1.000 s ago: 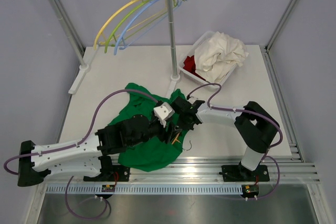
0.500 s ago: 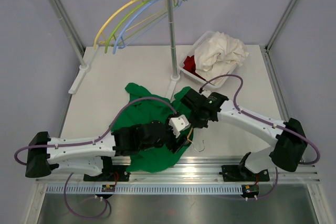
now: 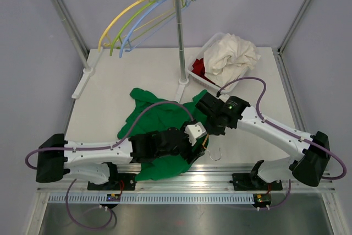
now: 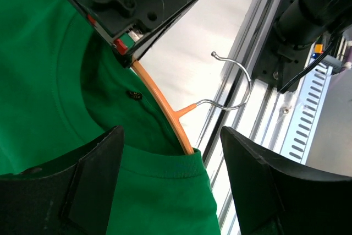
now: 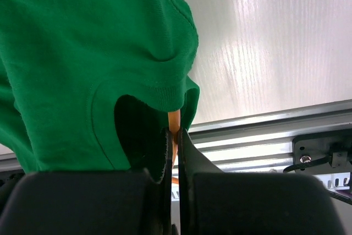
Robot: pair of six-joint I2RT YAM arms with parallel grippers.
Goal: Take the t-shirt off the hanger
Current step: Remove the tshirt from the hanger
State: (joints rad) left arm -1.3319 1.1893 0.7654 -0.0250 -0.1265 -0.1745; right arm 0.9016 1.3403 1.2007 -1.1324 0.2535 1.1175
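The green t-shirt [image 3: 157, 125] lies crumpled on the white table, still on an orange hanger whose metal hook [image 3: 215, 152] pokes out toward the near rail. My right gripper [image 3: 212, 118] is shut on the orange hanger arm [image 5: 174, 120] just where it leaves the shirt's collar [image 5: 165, 94]. My left gripper [image 3: 195, 138] is open, its fingers [image 4: 96, 180] spread either side of the collar rib [image 4: 165, 163], with the hanger [image 4: 165, 108] and hook [image 4: 237, 83] between and beyond them. The right gripper's body [image 4: 137, 9] shows at the top of the left wrist view.
A clothes rack [image 3: 179, 31] with yellow, green and blue hangers [image 3: 132, 20] stands at the back. A white basket [image 3: 220, 61] of white and red clothes sits at the back right. The aluminium rail [image 3: 231, 169] runs along the near edge.
Both grippers and the shirt's collar end have shifted right. The hook now sits closer to the rail, and the left arm is stretched further right.
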